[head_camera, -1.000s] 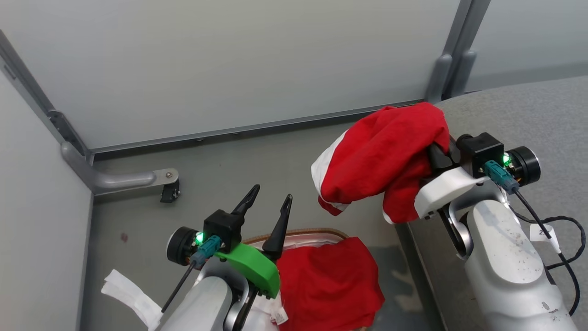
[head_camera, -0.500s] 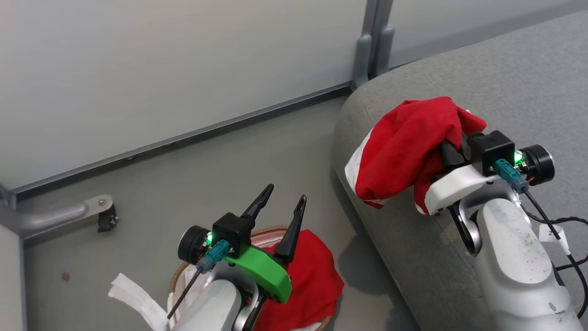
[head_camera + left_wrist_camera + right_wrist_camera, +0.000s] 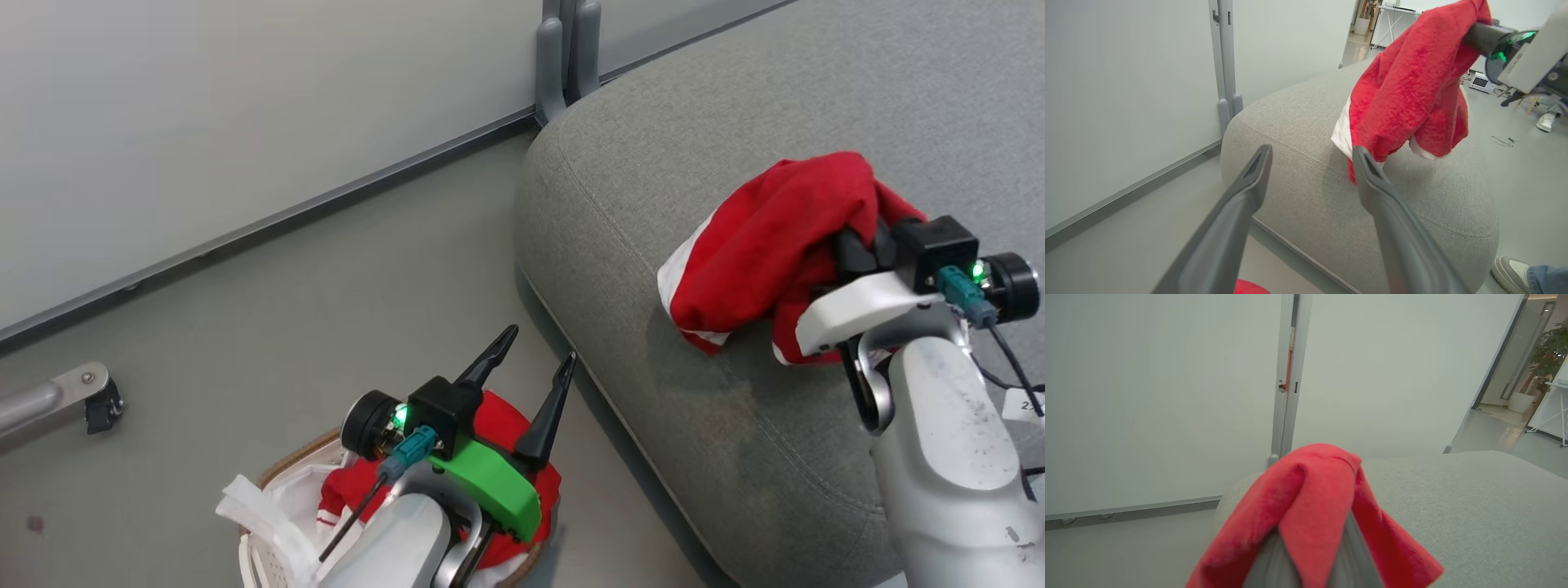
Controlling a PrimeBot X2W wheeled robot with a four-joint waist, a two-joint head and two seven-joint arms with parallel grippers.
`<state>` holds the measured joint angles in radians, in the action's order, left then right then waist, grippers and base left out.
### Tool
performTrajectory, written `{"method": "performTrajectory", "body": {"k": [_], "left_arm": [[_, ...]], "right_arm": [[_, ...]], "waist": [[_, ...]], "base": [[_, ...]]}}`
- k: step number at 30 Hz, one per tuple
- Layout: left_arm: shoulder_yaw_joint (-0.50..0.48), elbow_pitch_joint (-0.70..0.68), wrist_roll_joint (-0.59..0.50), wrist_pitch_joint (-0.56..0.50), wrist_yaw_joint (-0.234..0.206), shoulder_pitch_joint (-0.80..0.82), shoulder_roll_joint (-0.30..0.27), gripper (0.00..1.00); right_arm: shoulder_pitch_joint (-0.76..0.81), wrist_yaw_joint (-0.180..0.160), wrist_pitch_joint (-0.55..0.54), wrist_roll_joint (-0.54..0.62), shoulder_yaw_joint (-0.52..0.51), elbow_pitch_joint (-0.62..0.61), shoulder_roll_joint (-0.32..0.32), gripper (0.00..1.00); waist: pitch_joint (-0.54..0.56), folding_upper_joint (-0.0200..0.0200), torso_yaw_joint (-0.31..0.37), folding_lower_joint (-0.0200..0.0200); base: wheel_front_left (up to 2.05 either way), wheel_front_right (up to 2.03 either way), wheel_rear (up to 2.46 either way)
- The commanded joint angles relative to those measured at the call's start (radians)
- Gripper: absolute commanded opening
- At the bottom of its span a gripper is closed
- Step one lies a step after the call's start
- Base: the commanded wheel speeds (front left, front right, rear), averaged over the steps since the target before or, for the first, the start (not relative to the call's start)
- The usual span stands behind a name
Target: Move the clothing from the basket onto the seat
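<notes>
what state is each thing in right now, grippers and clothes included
right gripper: shut on the held red garment
left gripper: open, empty, above the basket
held red garment: bunched, hanging over the seat, not yet released
basket garment: crumpled, lying in the basket
basket: upright on the floor
white liner: rumpled, lying inside the basket
seat: nothing lying on the part in view

A small white tag (image 3: 1024, 404) hangs on the black cable (image 3: 1006, 353) at the head view's right edge. It bears a printed mark starting with "2"; the rest is cut off.
</notes>
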<state>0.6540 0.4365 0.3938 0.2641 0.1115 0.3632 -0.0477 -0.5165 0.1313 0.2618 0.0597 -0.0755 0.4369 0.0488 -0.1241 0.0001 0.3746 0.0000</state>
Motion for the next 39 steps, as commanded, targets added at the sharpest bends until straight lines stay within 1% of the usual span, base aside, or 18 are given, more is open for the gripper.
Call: {"method": "performTrajectory", "body": {"k": [1,4,8,13,16,20,24,28,31,39], "left_arm": [[0.004,-0.003,-0.01,0.001,0.002,0.02,-0.005,1.0],[0.005,-0.008,-0.022,0.001,-0.002,0.042,-0.005,1.0],[0.004,-0.008,-0.053,0.001,0.002,0.085,-0.005,1.0],[-0.005,-0.018,-0.095,0.001,0.006,0.15,-0.024,1.0],[-0.018,-0.037,-0.119,0.001,0.002,0.187,-0.03,1.0],[-0.034,-0.069,-0.139,0.0,-0.005,0.225,-0.037,1.0],[-0.044,-0.096,-0.159,0.001,-0.008,0.247,-0.052,1.0],[-0.051,-0.114,-0.171,0.001,-0.014,0.254,-0.054,1.0],[-0.055,-0.115,-0.174,0.001,-0.015,0.247,-0.054,1.0],[-0.071,-0.103,-0.171,0.001,-0.013,0.222,-0.06,1.0]], "right_arm": [[-0.032,-0.001,0.005,0.001,-0.018,-0.011,0.003,0.0],[-0.084,-0.001,0.005,0.027,-0.063,-0.03,0.005,0.0],[-0.184,-0.001,0.005,0.039,-0.13,-0.044,0.047,0.0],[-0.358,-0.001,0.005,0.036,-0.217,-0.025,0.123,0.0],[-0.463,-0.001,0.005,0.045,-0.257,0.011,0.172,0.0],[-0.568,-0.001,0.005,0.064,-0.305,0.051,0.245,0.0],[-0.618,-0.001,0.005,0.087,-0.316,0.108,0.289,0.0],[-0.615,-0.001,0.005,0.105,-0.318,0.163,0.302,0.0],[-0.587,-0.001,0.005,0.109,-0.309,0.205,0.291,0.0],[-0.512,-0.001,0.005,0.105,-0.297,0.253,0.267,0.0]], "waist": [[-0.043,-0.0001,-0.031,0.0],[-0.094,-0.0001,-0.065,0.0],[-0.193,-0.0001,-0.125,0.0],[-0.338,-0.0001,-0.191,0.0],[-0.424,-0.0001,-0.223,0.0],[-0.519,-0.0001,-0.254,0.0],[-0.595,-0.0001,-0.263,0.0],[-0.636,-0.0001,-0.265,0.0],[-0.645,-0.0001,-0.263,0.0],[-0.629,-0.0001,-0.243,0.0]], "base": [[0.0,0.0,0.0],[0.0,0.0,0.0],[0.0,0.0,0.0],[0.0,0.0,0.0],[0.0,0.0,0.0],[0.0,0.0,0.0],[0.0,0.0,0.0],[0.0,0.0,0.0],[0.0,0.0,0.0],[0.0,0.0,0.0]]}}
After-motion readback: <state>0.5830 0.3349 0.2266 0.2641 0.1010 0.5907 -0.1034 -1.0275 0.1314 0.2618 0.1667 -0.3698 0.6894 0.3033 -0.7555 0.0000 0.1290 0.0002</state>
